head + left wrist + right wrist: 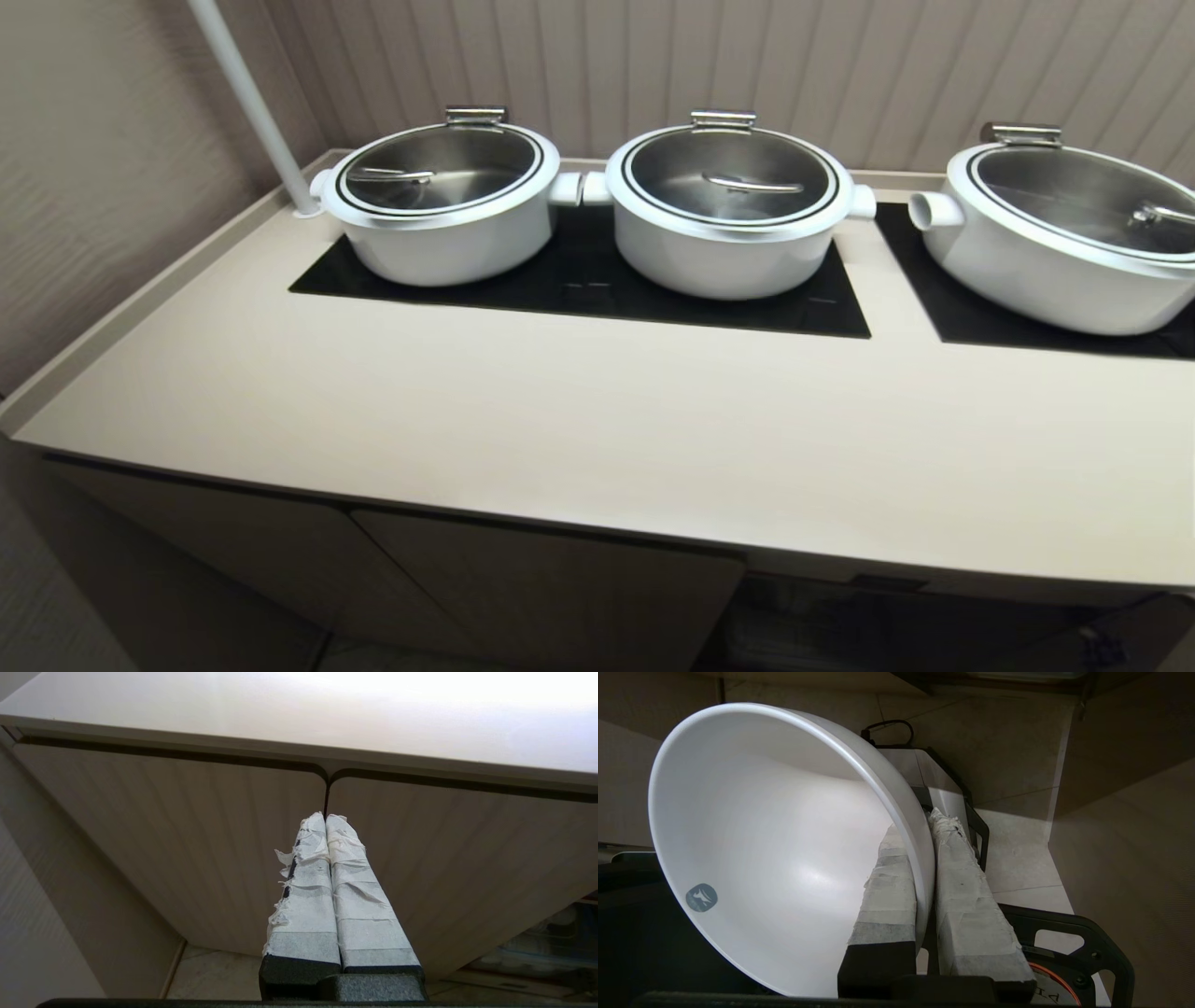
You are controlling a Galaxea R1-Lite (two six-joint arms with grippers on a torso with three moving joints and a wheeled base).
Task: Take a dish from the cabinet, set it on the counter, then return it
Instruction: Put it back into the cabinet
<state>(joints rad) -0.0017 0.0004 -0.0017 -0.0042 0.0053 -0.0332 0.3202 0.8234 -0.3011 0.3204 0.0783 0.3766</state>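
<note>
The counter (597, 420) was a long, glossy cream slab with black glass panels under three white lidded pots (728, 210); no arm showed above it. Below, the cabinet (187, 849) had ribbed, round-cornered beige doors, one perhaps open at the dim lower right. The left gripper (325, 817) hung before the door seam, its taped fingers pressed together. The dish (775, 849), smooth white ceramic, was off the counter, pinched at its thin rim by the right gripper (924, 819). Glazed rim on tape could slip, or the dish could knock the counter's edge
</note>
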